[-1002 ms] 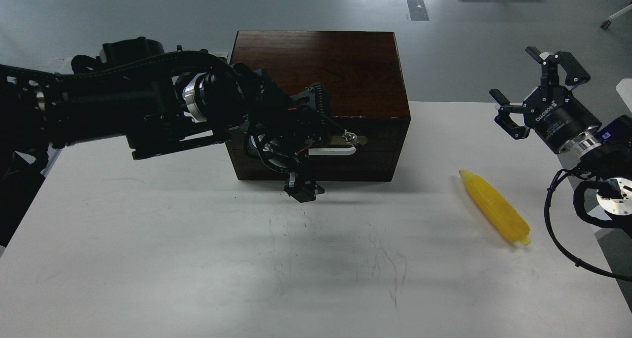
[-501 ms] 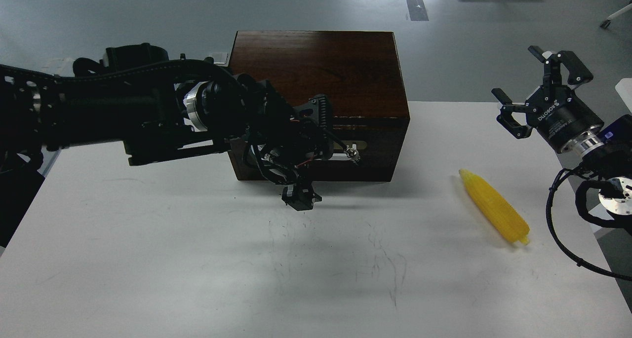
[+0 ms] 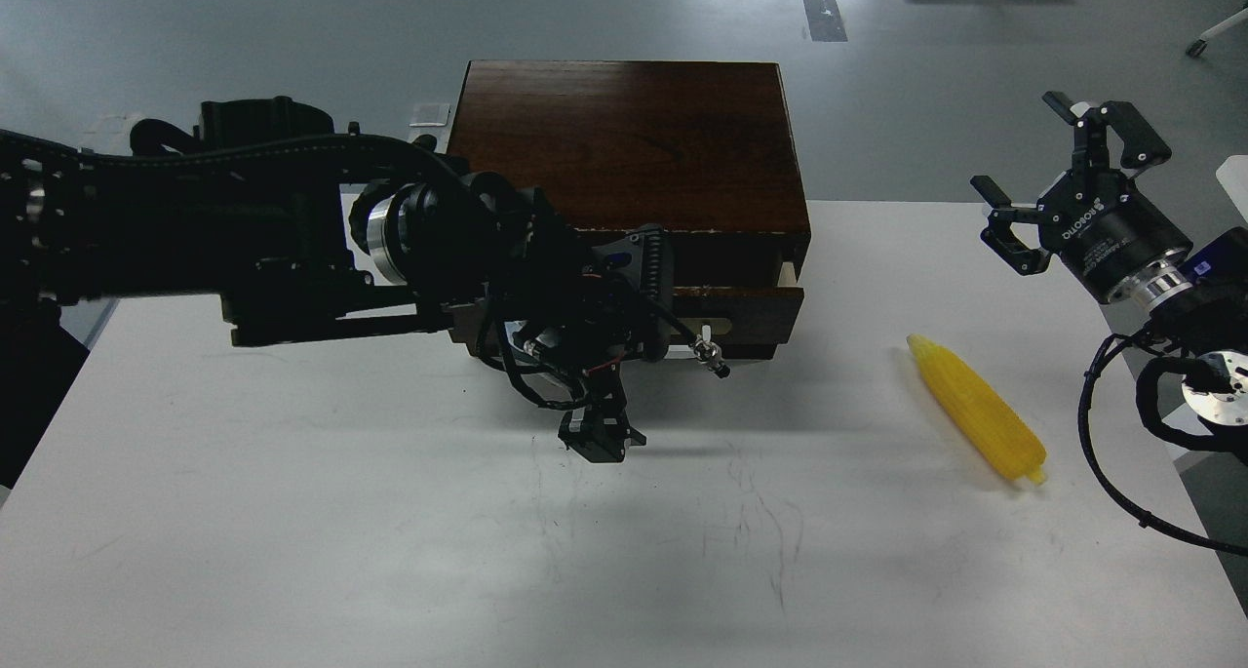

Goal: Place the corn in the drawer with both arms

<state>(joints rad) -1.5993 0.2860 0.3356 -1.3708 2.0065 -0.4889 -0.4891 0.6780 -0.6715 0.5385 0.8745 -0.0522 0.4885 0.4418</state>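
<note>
Black arms with silver wrist rings, looped cables, white ROBOTIQ lettering.

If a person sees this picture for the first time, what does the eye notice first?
First the left arm, a big black mass reaching across to the dark wooden box, whose drawer stands slightly open. Next the bright yellow corn lying on the white table at the right, with the right gripper open above it.

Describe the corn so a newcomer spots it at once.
Start at the dark wooden box at the back of the white table. Look right of it, toward the right gripper. The corn lies flat there alone: a bright yellow, ribbed, tapered cob, the only colourful thing on the table.
</note>
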